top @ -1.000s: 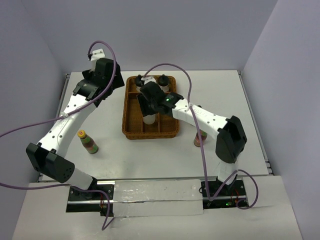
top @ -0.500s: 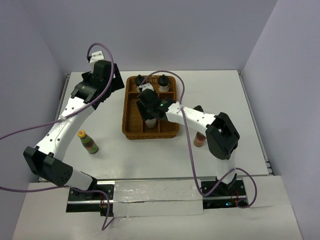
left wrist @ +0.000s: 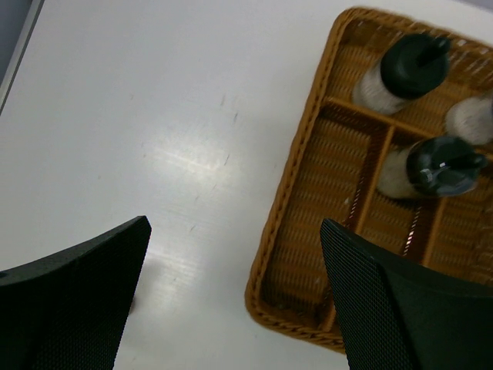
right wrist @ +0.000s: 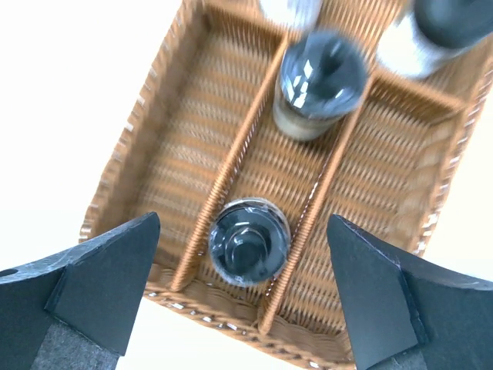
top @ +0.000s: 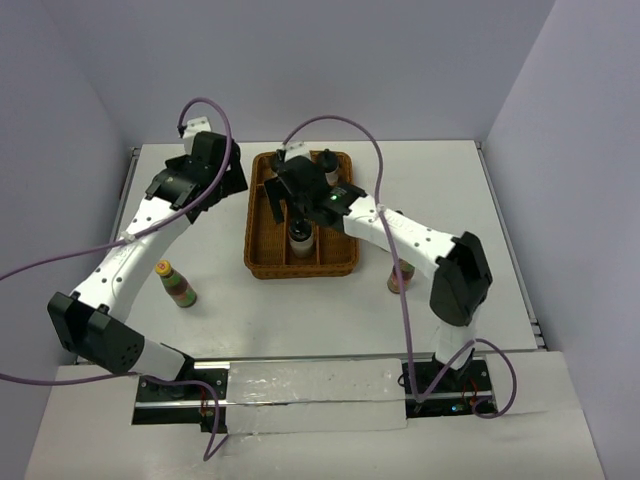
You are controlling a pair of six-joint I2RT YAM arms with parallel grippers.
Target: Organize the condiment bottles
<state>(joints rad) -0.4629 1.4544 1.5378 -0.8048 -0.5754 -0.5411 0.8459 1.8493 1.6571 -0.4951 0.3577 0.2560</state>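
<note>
Standing on the matte white table (top: 260, 320) between pale lilac walls, one slim reddish-brown bottle (top: 176, 285) with a yellow cap is at the left, apart from the tray. The left gripper (left wrist: 235, 223) hangs over bare tabletop, its black fingers spread wide. The brown wicker tray (top: 300, 270), woven and rectangular, holds squat whitish bottles (right wrist: 248, 243) with glossy round black caps in its compartments. The right gripper (right wrist: 243, 220) hovers above one, fingers wide apart and not touching it. A second reddish bottle (top: 399, 278) stands just right of the tray.

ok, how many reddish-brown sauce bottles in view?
2. One reddish-brown bottle stands on the table left of the wicker tray; the other right of it, cap hidden behind the right arm. None visible in the tray.
</note>
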